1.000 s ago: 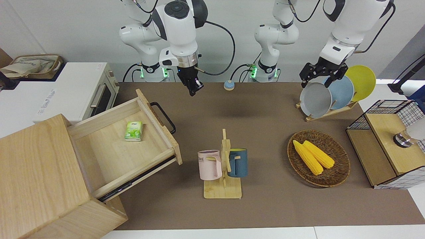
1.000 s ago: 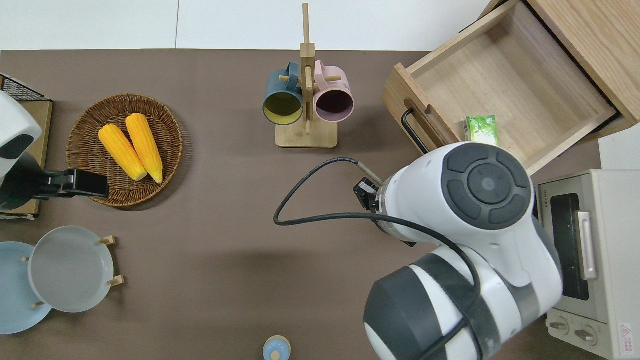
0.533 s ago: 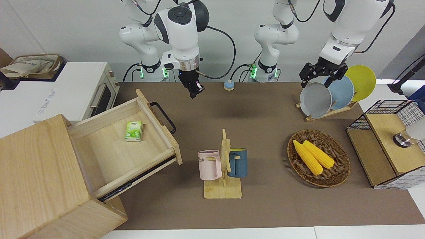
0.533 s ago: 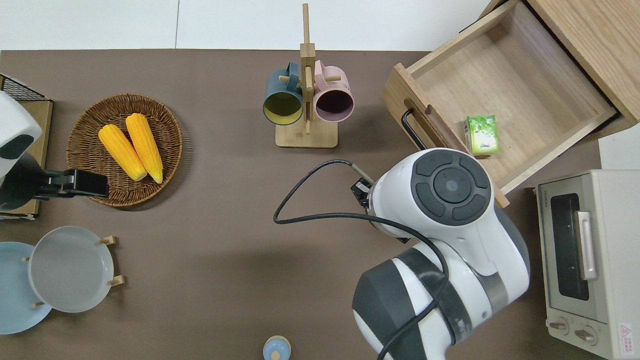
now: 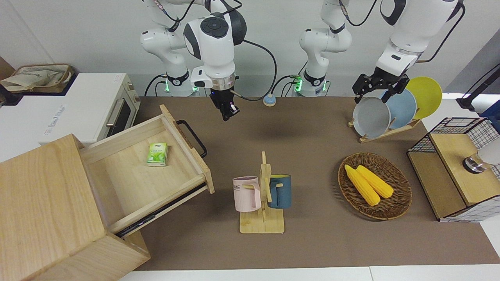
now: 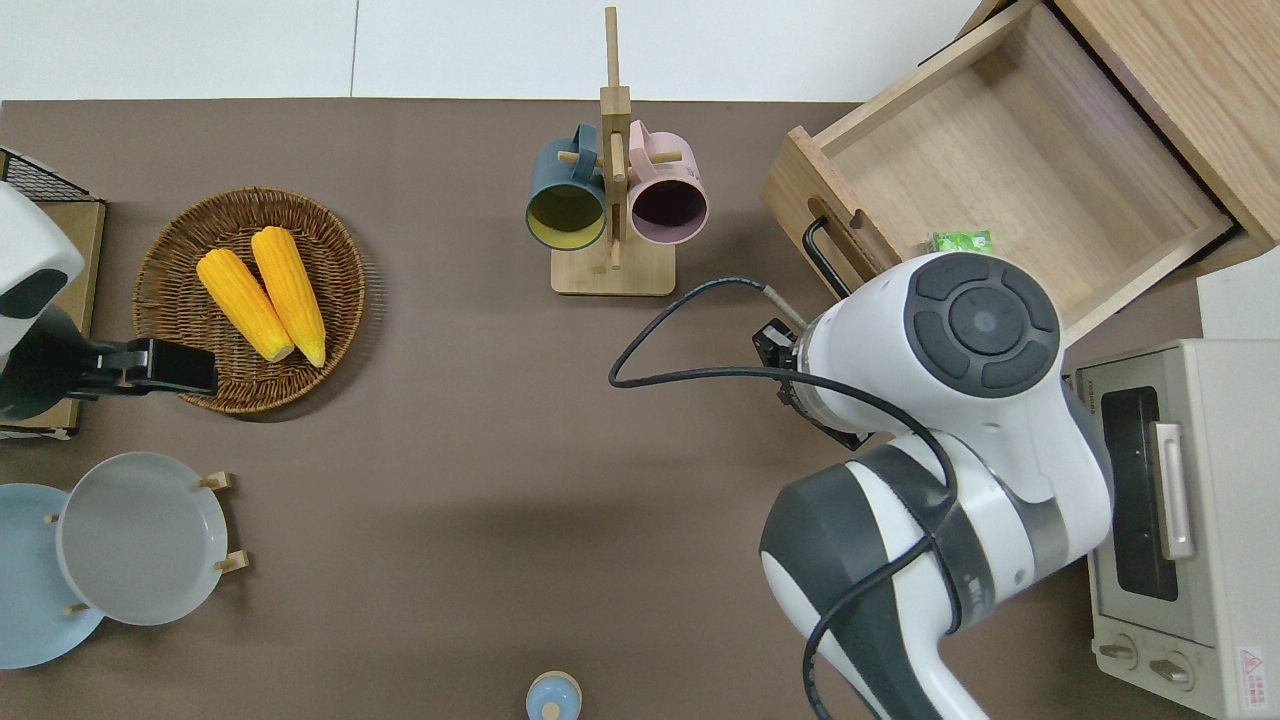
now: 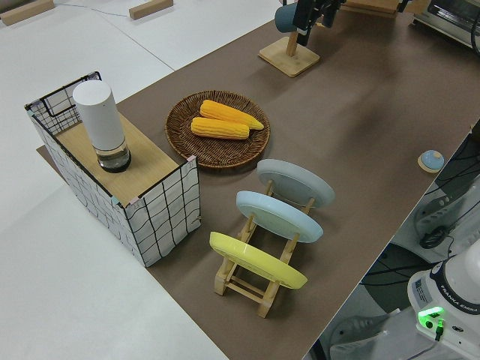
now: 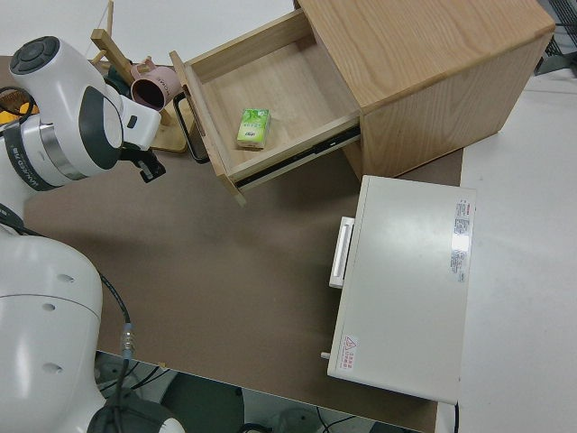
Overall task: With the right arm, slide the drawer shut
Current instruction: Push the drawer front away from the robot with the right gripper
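The drawer (image 5: 156, 177) stands pulled far out of the big pale-wood box (image 5: 43, 195), at the right arm's end of the table. Its black loop handle (image 5: 192, 137) faces the table's middle. A green packet (image 5: 157, 153) lies inside it. The drawer also shows in the overhead view (image 6: 1010, 170) and the right side view (image 8: 279, 90). My right gripper (image 5: 227, 112) hangs in the air over the brown mat, beside the handle's end nearer to the robots and apart from it. In the overhead view the arm hides it. The left arm is parked.
A mug rack (image 5: 262, 195) with a pink and a blue mug stands near the drawer's front. A white toaster oven (image 5: 86, 109) sits beside the box, nearer to the robots. A basket of corn (image 5: 374, 185), a plate rack (image 5: 390, 111) and a wire-grid cabinet (image 5: 457, 168) are at the left arm's end.
The right arm has swung its wrist away from the robots and toward the drawer's front, and the gripper has dropped a little. The drawer and the left arm have not moved.
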Robot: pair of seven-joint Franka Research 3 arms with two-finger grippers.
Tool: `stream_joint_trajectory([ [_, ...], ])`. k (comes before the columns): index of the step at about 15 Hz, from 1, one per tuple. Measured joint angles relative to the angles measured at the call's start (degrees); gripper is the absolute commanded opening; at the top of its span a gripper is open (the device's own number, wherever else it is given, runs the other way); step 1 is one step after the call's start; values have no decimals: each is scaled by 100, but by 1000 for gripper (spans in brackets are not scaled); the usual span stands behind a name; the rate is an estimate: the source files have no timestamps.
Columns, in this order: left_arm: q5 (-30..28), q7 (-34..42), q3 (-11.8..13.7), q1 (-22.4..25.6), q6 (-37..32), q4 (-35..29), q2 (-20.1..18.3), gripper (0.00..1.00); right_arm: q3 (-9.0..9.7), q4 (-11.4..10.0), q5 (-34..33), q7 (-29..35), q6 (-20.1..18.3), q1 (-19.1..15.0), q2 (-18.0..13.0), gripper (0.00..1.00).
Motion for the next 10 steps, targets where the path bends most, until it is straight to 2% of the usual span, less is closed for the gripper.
stream_joint_trajectory([
  [10,0,0,0,0,0,0,0,998,-426,-1,-3,-455,475,-48,280,0],
])
